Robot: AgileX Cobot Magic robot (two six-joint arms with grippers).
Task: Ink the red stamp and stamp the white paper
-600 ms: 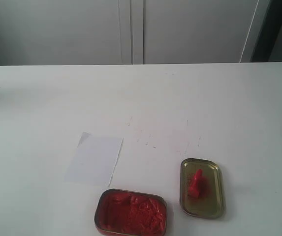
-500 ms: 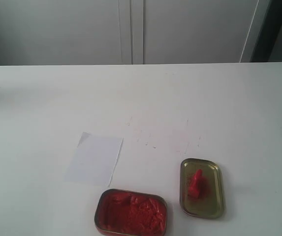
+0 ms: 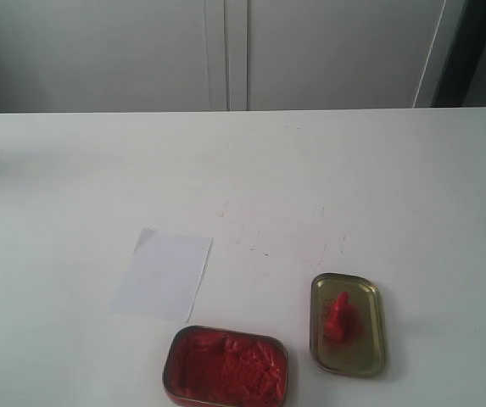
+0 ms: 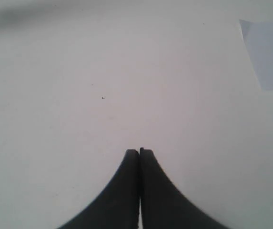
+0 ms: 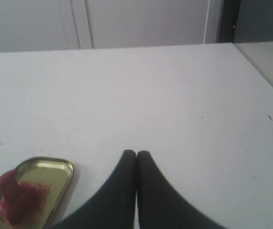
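The red stamp [image 3: 338, 315] lies in the gold tin lid [image 3: 370, 339] at the front right of the white table; the right wrist view shows the stamp [image 5: 13, 191] too, off to one side of my right gripper [image 5: 136, 152], which is shut and holds nothing. The white paper [image 3: 164, 273], one corner folded, lies at the front left, and a part of the paper [image 4: 268, 52] shows in the left wrist view. My left gripper [image 4: 139, 150] is shut over bare table, apart from the sheet. Neither gripper appears in the exterior view.
A tin of lumpy red ink paste [image 3: 228, 367] sits at the table's front edge between paper and lid. Grey cabinet doors [image 3: 226, 51] stand behind the table. The table's right edge [image 5: 260, 71] shows in the right wrist view.
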